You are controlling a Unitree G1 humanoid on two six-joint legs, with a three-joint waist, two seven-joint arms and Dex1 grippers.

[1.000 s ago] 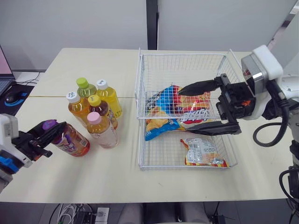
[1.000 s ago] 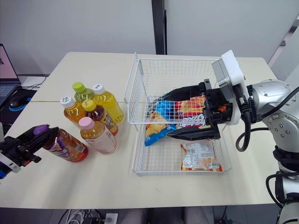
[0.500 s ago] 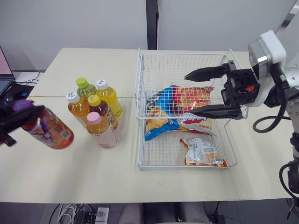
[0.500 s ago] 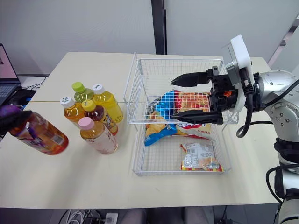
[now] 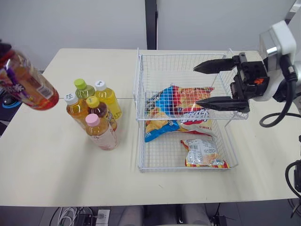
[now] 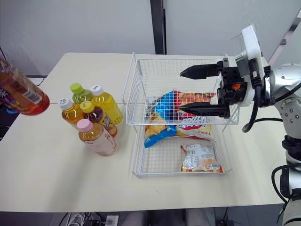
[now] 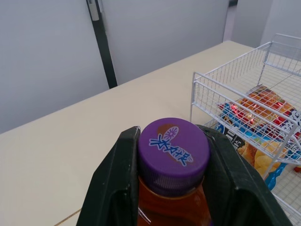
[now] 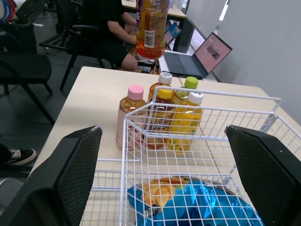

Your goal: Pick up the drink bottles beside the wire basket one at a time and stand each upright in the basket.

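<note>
Purple-capped bottle (image 5: 27,82) is hanging tilted, gripped by the left jaws, well left of the wire basket (image 5: 139,84); right jaws are gaping open.

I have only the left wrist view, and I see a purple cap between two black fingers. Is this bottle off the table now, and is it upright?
Observer: The left gripper holds the purple-capped bottle in the air above the table, tilted, far to the left of the wire basket.
Operator: How many bottles stand beside the basket?
Observer: Five bottles, upright in a tight cluster on its left side.
Operator: Is the right gripper in my way?
Observer: Possibly. The right gripper hovers open over the basket, above the chip bag.
</note>
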